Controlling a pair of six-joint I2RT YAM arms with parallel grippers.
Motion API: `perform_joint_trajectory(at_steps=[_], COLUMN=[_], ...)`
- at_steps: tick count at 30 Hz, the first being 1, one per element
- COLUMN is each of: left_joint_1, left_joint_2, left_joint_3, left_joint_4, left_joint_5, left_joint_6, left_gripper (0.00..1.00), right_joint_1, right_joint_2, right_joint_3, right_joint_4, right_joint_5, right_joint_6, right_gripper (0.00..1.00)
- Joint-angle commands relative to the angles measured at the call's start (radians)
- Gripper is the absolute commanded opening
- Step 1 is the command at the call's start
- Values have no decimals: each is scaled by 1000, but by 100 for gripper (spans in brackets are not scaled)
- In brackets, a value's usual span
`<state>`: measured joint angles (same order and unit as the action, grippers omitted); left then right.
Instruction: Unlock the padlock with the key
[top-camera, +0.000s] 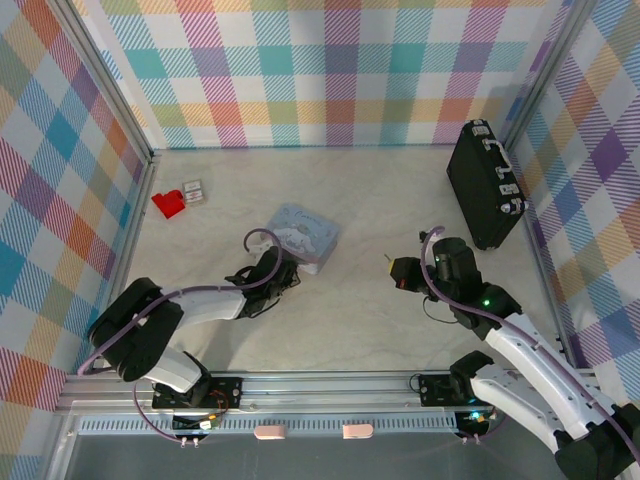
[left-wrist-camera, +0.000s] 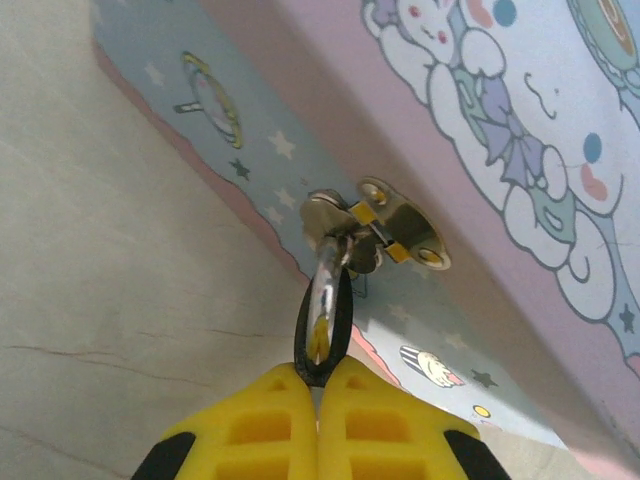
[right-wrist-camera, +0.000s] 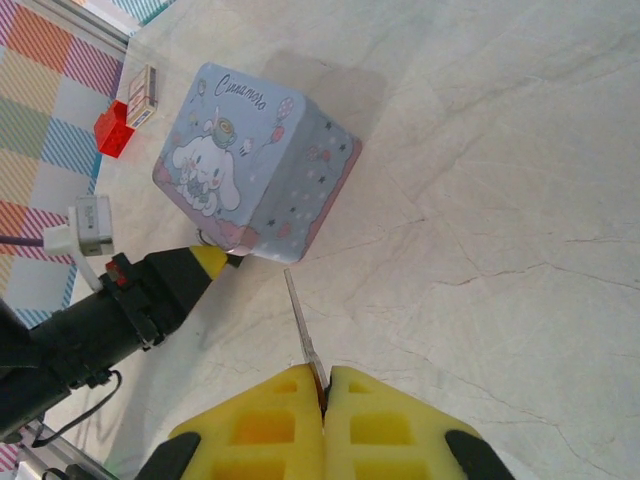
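Two yellow grippers with ribbed, blocky pads, both pressed together on something. Left gripper (left-wrist-camera: 320, 385), at the bottom of its wrist view, pinches the padlock (left-wrist-camera: 322, 315). What shows is a slim, shiny curved piece with dark rims, and the rest is tucked between the pads. It hangs from a small polished metal hasp (left-wrist-camera: 400, 225) at centre frame, on the side of the pastel cartoon tin (left-wrist-camera: 480, 120). Right gripper (right-wrist-camera: 325, 385) pinches a thin, flat silver key (right-wrist-camera: 298, 315), blade pointing up-frame toward the tin's lower corner. Seen from overhead, that gripper sits apart from the tin. Pale marbled table (right-wrist-camera: 500, 200) underneath.
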<state>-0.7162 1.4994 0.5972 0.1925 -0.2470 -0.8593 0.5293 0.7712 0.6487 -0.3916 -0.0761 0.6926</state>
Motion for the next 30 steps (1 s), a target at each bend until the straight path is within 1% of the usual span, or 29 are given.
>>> perform_joint_trajectory(at_steps=[1, 4, 8, 14, 18, 22, 24, 26, 30], left_joint_1=[-76, -144, -204, -206, -203, -198, -196, -200, -197], left_joint_2=[92, 175, 236, 226, 213, 197, 192, 193, 187], left_joint_3=[105, 197, 287, 299, 265, 221, 238, 276, 269], left_joint_4=[9, 0, -48, -103, -67, 20, 10, -37, -9], left_joint_5=[62, 104, 109, 72, 70, 121, 163, 188, 203], left_joint_6=[-19, -23, -21, 14, 21, -14, -36, -56, -79], left_gripper=[0, 0, 0, 0, 0, 1, 1, 1, 0], right_joint_1=[-2, -2, -2, -2, -2, -2, -2, -2, -2], right_joint_2=[8, 4, -6, -9, -5, -1, 2, 9, 46], right_joint_3=[7, 11, 9, 9, -6, -45, -76, -111, -173], right_joint_4=[32, 23, 17, 8, 26, 57, 81, 113, 191], right_joint_5=[-30, -22, -14, -17, -28, -52, -69, -86, -117], right_joint_6=[8, 5, 7, 2, 17, 53, 80, 110, 159], right_gripper=[0, 0, 0, 0, 0, 0, 0, 0, 0])
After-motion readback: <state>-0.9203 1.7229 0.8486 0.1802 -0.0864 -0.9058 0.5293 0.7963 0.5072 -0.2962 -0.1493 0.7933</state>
